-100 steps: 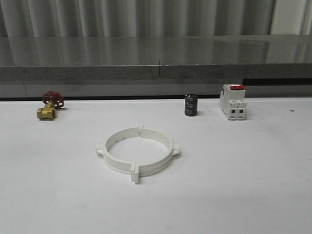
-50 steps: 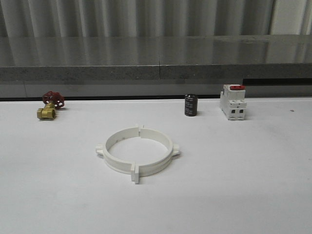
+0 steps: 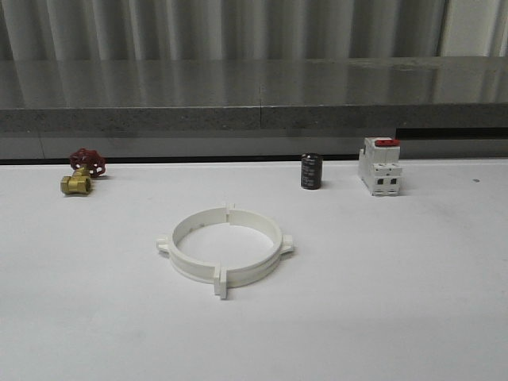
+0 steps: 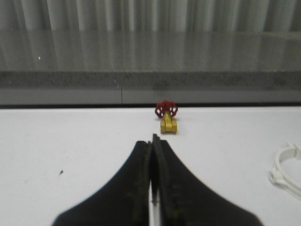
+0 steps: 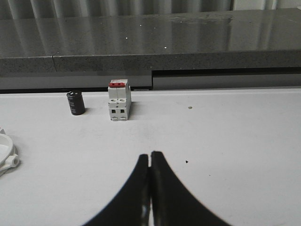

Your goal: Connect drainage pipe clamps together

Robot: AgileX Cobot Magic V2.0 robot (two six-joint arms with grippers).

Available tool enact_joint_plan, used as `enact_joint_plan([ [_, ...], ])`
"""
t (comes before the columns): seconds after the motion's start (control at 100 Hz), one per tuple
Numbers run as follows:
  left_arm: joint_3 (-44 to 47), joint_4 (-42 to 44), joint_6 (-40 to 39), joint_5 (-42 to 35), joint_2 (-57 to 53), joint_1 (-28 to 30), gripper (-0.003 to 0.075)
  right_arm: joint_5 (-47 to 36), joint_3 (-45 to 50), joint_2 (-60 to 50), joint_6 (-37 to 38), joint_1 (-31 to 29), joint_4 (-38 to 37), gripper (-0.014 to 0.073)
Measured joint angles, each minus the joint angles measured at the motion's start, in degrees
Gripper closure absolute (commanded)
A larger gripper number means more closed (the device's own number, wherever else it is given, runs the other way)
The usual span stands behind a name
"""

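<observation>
On the white table (image 3: 413, 302) we see the two drainage pipe clamps (image 3: 225, 247) lying flat near the middle, a little to the left. The two half-rings are put together as one ring. Their end tabs meet at the far side and again at the near side, where one tab pair stands out toward the robot. Small side lugs stick out at the left and at the right of the ring. Whether the halves are really locked to each other we cannot tell from these views.

Along the far edge of the table there are three other things, all well apart from the ring. At the far left lies a brass valve (image 3: 77, 181) with a red handwheel. To the far right of the ring stands a black cylinder (image 3: 310, 171), upright, and just to the right of it a white switch (image 3: 379, 167) with a red top, also upright. Behind the table runs a grey stone ledge (image 3: 254, 95).

In the left wrist view the left gripper (image 4: 152, 147) has its two dark fingers pressed together with nothing between them. It hangs over bare table, and the valve is beyond its tips. A part of the ring shows at the side of this view.

In the right wrist view the right gripper (image 5: 150, 158) is closed in the same way, also with nothing held. The cylinder and the switch stand farther away from it.
</observation>
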Motion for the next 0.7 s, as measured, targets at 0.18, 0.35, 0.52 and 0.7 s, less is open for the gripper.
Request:
enact_joint_plan([
  [0.18, 0.0, 0.0, 0.0, -2.7, 0.0, 0.0, 0.0741, 0.0, 0.0, 0.0, 0.0, 0.0, 0.0, 0.0662],
  [0.35, 0.0, 0.09, 0.0, -2.82, 0.0, 0.0, 0.0741, 0.0, 0.0, 0.0, 0.0, 0.0, 0.0, 0.0662],
  [0.52, 0.0, 0.09, 0.0, -2.82, 0.0, 0.0, 0.0741, 0.0, 0.0, 0.0, 0.0, 0.0, 0.0, 0.0662],
  [0.7, 0.0, 0.09, 0.0, -2.82, 0.0, 0.0, 0.0741, 0.0, 0.0, 0.0, 0.0, 0.0, 0.0, 0.0662],
])
